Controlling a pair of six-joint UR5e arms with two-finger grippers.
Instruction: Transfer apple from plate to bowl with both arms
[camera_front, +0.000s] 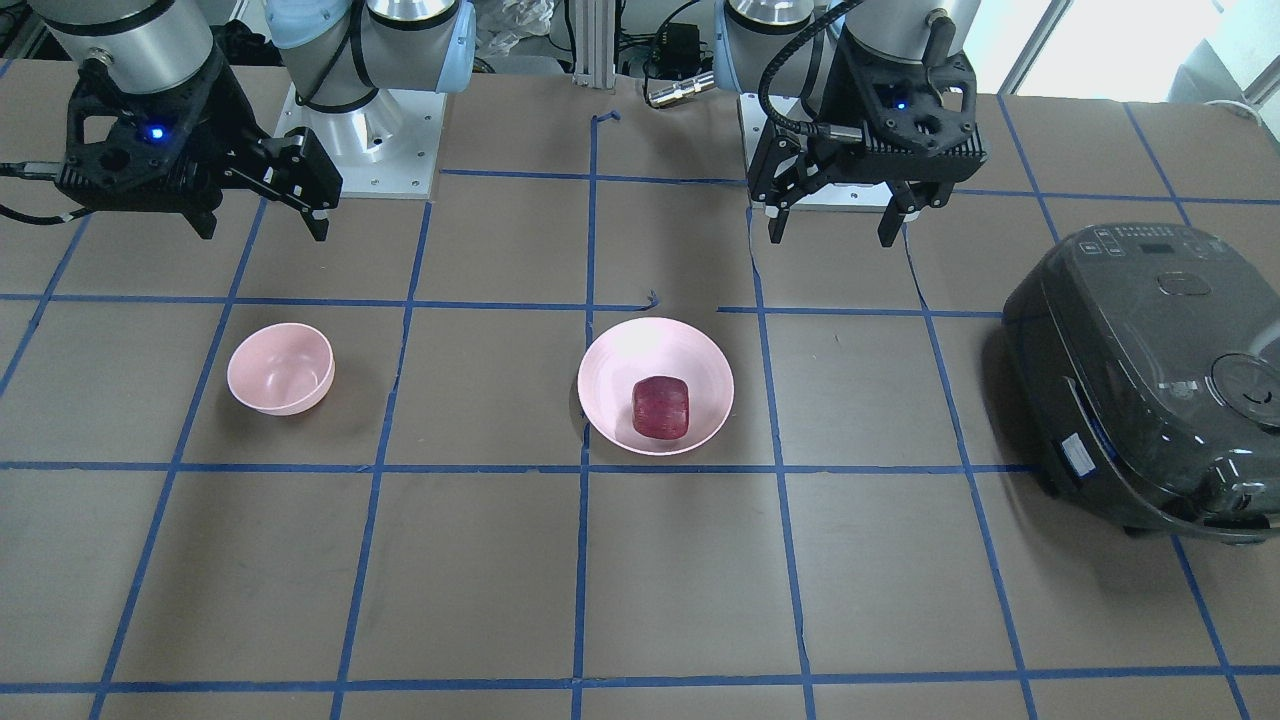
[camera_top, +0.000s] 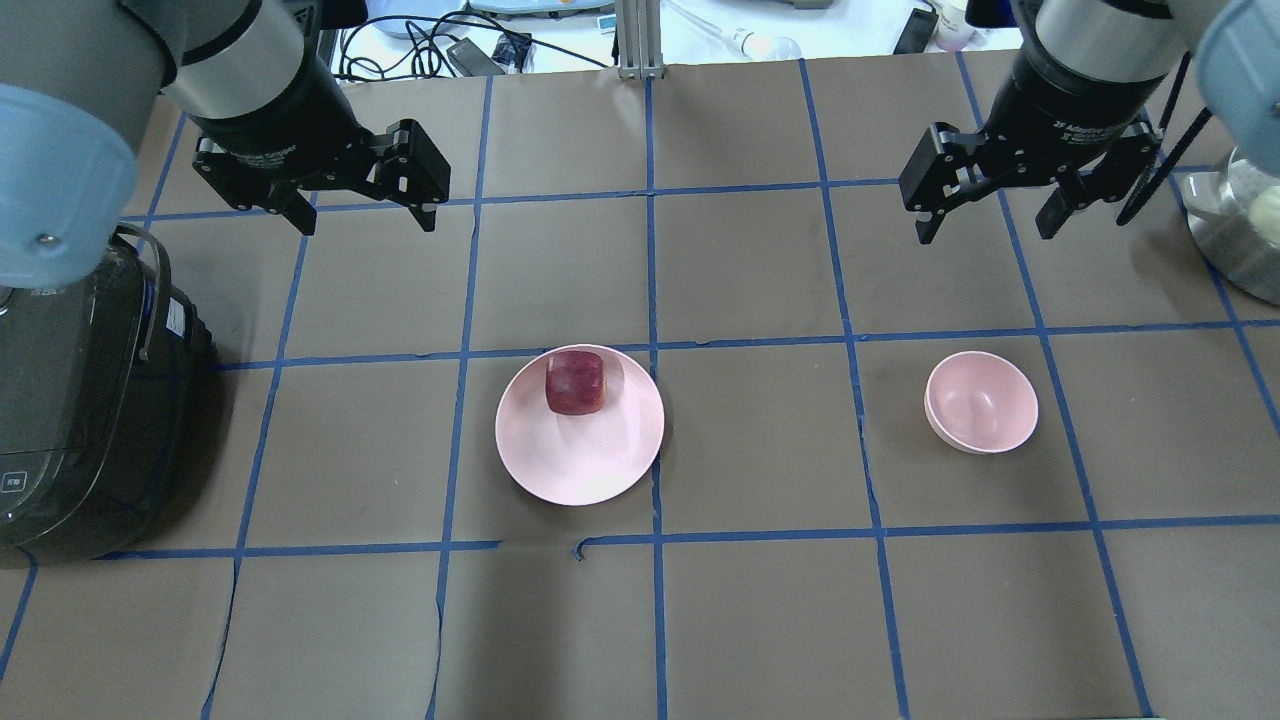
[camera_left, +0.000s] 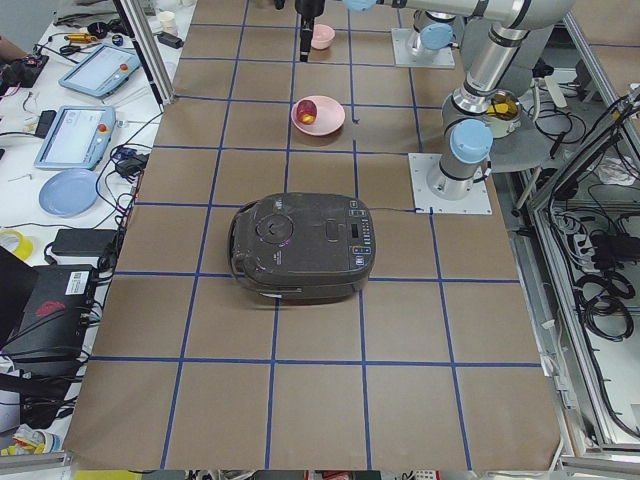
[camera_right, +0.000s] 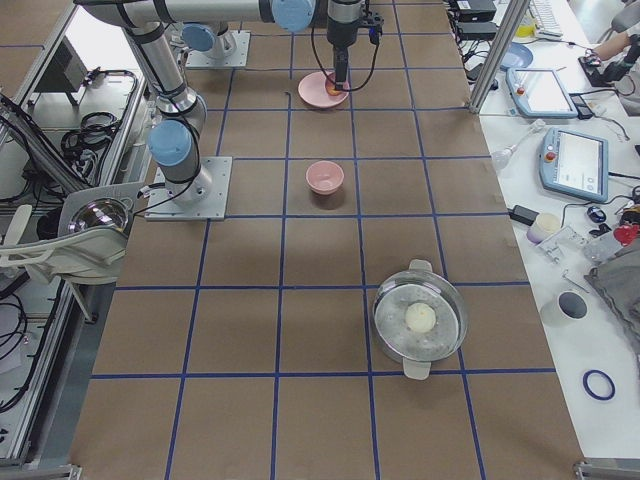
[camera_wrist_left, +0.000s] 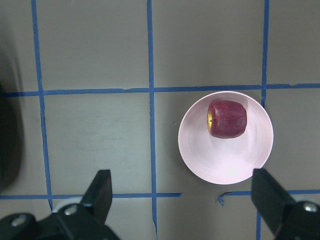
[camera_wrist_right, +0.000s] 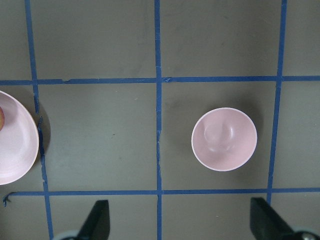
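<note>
The dark red apple (camera_top: 575, 382) lies in the wide pink plate (camera_top: 580, 460) near the table's middle; both also show in the front view, apple (camera_front: 661, 406) in plate (camera_front: 640, 350), and in the left wrist view, apple (camera_wrist_left: 227, 119) in plate (camera_wrist_left: 225, 167). The small deep pink bowl (camera_top: 981, 402) stands empty on the robot's right (camera_front: 281, 367) (camera_wrist_right: 224, 139). My left gripper (camera_top: 362, 216) (camera_front: 831, 236) hangs open and empty, high above the table. My right gripper (camera_top: 985, 228) (camera_front: 262, 230) is open and empty, high near the bowl.
A dark grey rice cooker (camera_top: 70, 400) (camera_front: 1150, 380) sits at the table's left end. A steel pot (camera_top: 1240, 230) (camera_right: 420, 320) with a pale round thing inside stands at the right end. Blue tape lines grid the brown table.
</note>
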